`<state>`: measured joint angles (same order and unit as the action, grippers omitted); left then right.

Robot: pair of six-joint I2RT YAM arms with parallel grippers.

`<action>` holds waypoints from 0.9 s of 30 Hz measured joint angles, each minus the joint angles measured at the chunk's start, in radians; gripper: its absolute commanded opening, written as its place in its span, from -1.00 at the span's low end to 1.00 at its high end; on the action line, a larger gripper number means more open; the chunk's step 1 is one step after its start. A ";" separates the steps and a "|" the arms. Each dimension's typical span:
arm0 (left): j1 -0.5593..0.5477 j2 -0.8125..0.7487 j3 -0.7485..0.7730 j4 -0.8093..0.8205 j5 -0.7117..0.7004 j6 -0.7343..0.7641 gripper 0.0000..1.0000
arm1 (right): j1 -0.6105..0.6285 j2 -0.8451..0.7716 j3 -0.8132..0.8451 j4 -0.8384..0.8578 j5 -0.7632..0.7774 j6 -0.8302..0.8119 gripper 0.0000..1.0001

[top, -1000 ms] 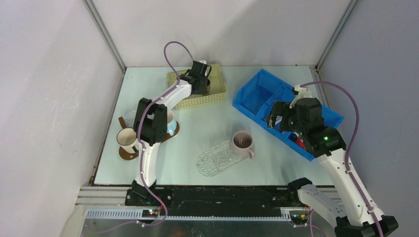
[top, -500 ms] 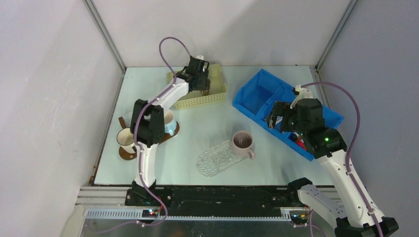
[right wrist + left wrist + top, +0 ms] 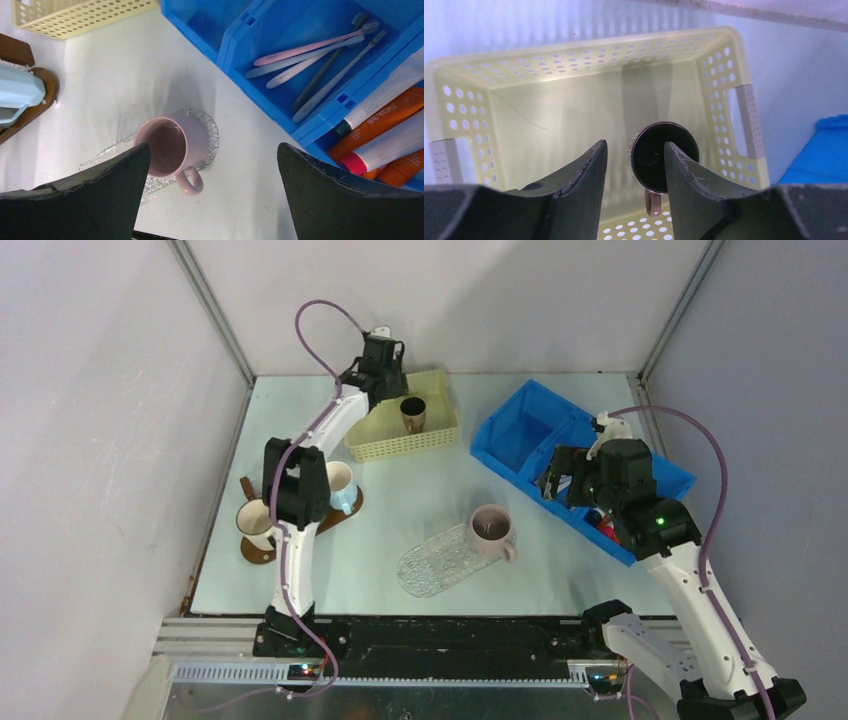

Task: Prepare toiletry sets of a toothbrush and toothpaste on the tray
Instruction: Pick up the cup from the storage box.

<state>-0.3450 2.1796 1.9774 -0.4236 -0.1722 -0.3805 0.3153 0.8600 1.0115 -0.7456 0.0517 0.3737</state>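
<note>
Several slim pink and white toothbrushes (image 3: 310, 50) lie in one compartment of the blue bin (image 3: 520, 430). Orange and white toothpaste tubes (image 3: 385, 125) lie in the adjacent compartment. The clear glass tray (image 3: 425, 570) lies at the table's middle front with a pink mug (image 3: 490, 528) on its right end. My right gripper (image 3: 553, 480) is open and empty, hovering over the bin's near edge; its wrist view (image 3: 212, 147) shows the mug below. My left gripper (image 3: 383, 358) is open and empty above the back of the yellow basket (image 3: 400, 440).
A dark mug (image 3: 664, 156) stands upright in the yellow basket, apart from the left fingers. A white mug (image 3: 258, 520) and a light blue mug (image 3: 340, 490) sit on brown coasters at the left. Enclosure walls stand close on three sides.
My left gripper has moved up and back to the left, off the dark mug, which now shows uncovered in the basket. The right arm has not moved.
</note>
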 measured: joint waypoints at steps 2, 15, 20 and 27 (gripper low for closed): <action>0.004 0.024 0.002 0.000 0.008 -0.012 0.01 | -0.002 0.004 0.000 0.000 0.000 0.000 0.98; 0.005 0.112 0.004 -0.037 0.048 -0.043 -0.69 | -0.011 0.026 0.000 0.008 -0.003 0.000 0.99; 0.007 0.112 0.018 -0.044 0.048 -0.048 -0.90 | -0.012 0.028 -0.001 0.008 -0.003 0.000 0.99; 0.008 0.095 0.008 -0.055 0.046 -0.049 -1.00 | -0.012 0.027 -0.001 0.008 -0.004 0.000 0.99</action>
<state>-0.3370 2.2749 1.9858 -0.4782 -0.1261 -0.4294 0.3031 0.8871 1.0103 -0.7376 0.0479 0.3737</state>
